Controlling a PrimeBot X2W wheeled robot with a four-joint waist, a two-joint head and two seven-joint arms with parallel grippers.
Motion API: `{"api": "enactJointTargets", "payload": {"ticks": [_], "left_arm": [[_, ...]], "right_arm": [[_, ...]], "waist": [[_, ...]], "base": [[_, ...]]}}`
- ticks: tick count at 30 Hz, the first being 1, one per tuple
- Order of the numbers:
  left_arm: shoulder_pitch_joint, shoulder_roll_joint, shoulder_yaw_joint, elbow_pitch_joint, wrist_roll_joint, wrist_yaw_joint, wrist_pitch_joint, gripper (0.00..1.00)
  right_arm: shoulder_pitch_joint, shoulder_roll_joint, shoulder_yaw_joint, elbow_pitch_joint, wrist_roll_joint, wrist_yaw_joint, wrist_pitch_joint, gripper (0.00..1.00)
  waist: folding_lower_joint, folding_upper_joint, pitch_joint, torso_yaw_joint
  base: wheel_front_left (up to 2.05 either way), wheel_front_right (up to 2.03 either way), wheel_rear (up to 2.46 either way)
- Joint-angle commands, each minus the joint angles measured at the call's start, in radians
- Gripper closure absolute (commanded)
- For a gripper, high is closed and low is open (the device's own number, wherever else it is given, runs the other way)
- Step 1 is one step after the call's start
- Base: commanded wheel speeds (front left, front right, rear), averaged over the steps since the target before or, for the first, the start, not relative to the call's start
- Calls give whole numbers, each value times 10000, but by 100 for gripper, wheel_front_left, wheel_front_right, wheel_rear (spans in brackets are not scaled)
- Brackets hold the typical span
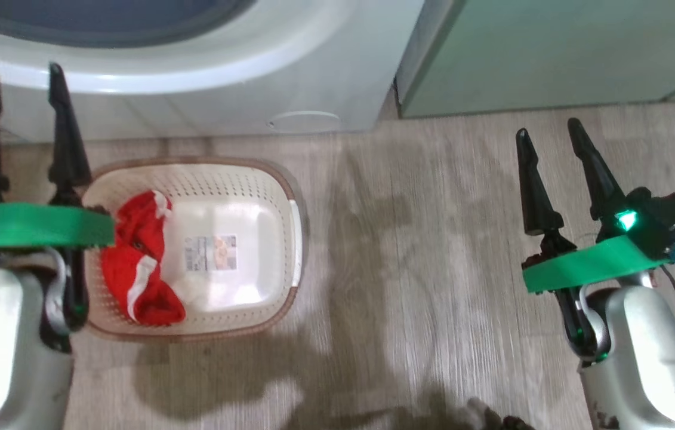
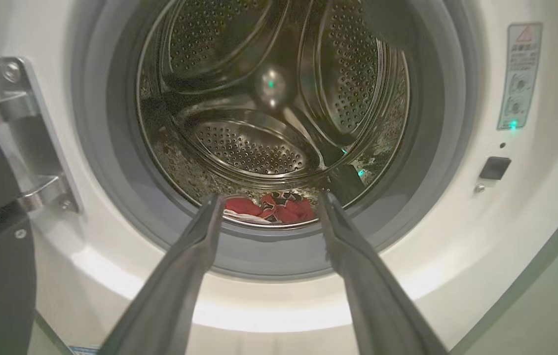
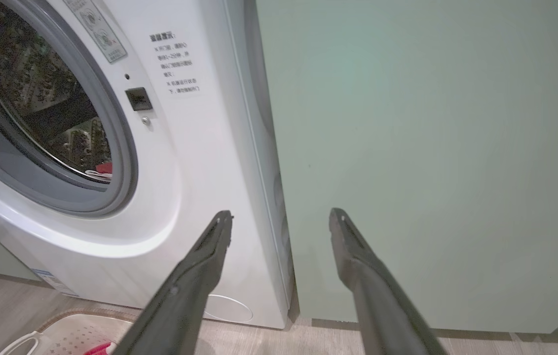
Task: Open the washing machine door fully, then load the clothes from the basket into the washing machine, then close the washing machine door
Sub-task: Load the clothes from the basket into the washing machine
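The red clothes [image 1: 140,263] are lying along the left wall of the basket [image 1: 289,197], with the heap running toward the washing machine [image 1: 224,101]. They are well below the left gripper [image 1: 24,70], which is hanging open and empty. The right gripper [image 1: 549,126], also open and empty, is sitting well apart.

The floor [image 1: 421,251] is pale grey wood-look planking (dark shadows fall across its near part). The basket [image 1: 218,179] stands on it toward the left, just in front of the washing machine [image 1: 224,113], which stands along the floor's far edge. A pale green cabinet [image 1: 552,54] stands just beside the machine, at the far right.
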Motion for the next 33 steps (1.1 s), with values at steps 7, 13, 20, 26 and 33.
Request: {"api": "enactJointTargets", "payload": {"ticks": [7, 13, 20, 26, 33], "left_arm": [[996, -524, 445, -185, 716, -427, -49, 0], [1760, -846, 419, -87, 1247, -578, -50, 0], [2565, -1010, 296, -122, 1490, -665, -50, 0], [3114, -1121, 254, -269, 1581, -673, -50, 0], [3548, -1098, 227, -339, 1616, -616, -51, 0]], "right_arm": [[717, -16, -119, -407, -232, 0, 372, 0], [1202, -16, -227, -522, -318, 0, 668, 0], [1737, -16, -327, -721, -366, 0, 912, 0], [2254, -16, -455, -982, -356, 0, 1098, 0], [2683, -16, -486, -1258, -317, 0, 1277, 0]], "waist": [[1, -1, -1393, 551], [1, -1, -2156, 591], [1, -1, -2860, 606], [1, -1, -3401, 648], [1, -1, -3718, 645]], "base": [[0, 0, 0], [0, 0, 0], [0, 0, 0], [0, 0, 0], [0, 0, 0]]}}
